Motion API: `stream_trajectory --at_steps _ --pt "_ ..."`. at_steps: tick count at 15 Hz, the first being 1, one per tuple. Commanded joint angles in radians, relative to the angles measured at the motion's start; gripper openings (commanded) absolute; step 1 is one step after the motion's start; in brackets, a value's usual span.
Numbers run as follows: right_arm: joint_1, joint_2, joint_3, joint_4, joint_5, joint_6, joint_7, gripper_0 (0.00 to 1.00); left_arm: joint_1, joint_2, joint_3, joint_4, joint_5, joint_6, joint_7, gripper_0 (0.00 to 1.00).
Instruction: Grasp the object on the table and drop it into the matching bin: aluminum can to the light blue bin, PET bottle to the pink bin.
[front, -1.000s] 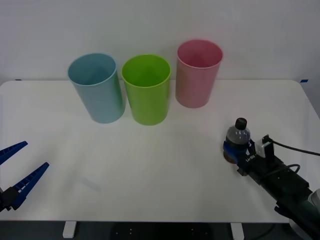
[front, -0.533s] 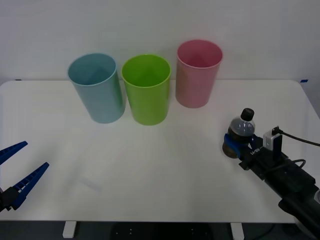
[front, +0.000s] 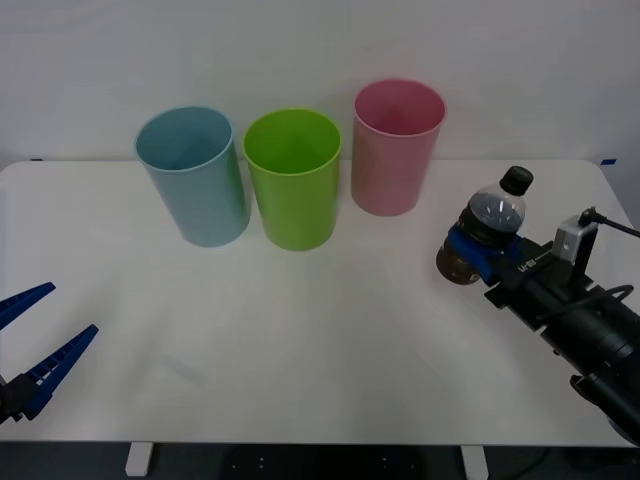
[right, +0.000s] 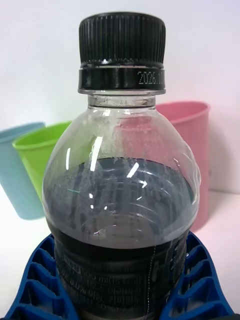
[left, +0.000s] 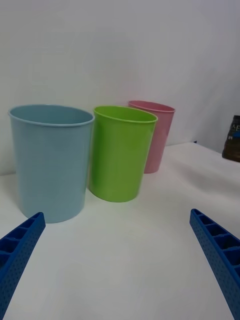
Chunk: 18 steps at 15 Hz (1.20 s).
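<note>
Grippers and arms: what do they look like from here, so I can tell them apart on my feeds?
Both have blue, ribbed, lattice-like fingers. The right gripper sits on a black arm with a small white and grey box on its wrist, a thin black cable running from it, and faint white lettering near the fingers. The left gripper shows two long tapered blue fingers on a dark mount.

In the right wrist view, the small clear plastic bottle with dark contents and a black cap (right: 121, 165) is cut off at the bottom edge, its base hidden between the right end effector's (right: 121, 280) blue ribbed fingers (right: 35, 280). Its label print is too blurred to read.
</note>
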Motion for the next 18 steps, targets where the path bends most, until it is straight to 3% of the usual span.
stream_trajectory --at_steps 1,9,18 --pt "-0.009 -0.025 0.000 -0.079 0.001 0.010 -0.113 0.00 0.000 0.000 0.000 0.000 0.000 0.000 0.000 1.00" --pt "-0.196 -0.160 0.043 -0.107 0.000 0.116 -0.222 0.00 0.000 0.000 0.000 0.000 0.000 0.000 0.000 1.00" --pt "-0.590 -0.195 0.123 0.274 -0.009 0.116 -0.196 0.00 0.000 0.000 0.000 0.000 0.000 0.000 0.000 1.00"
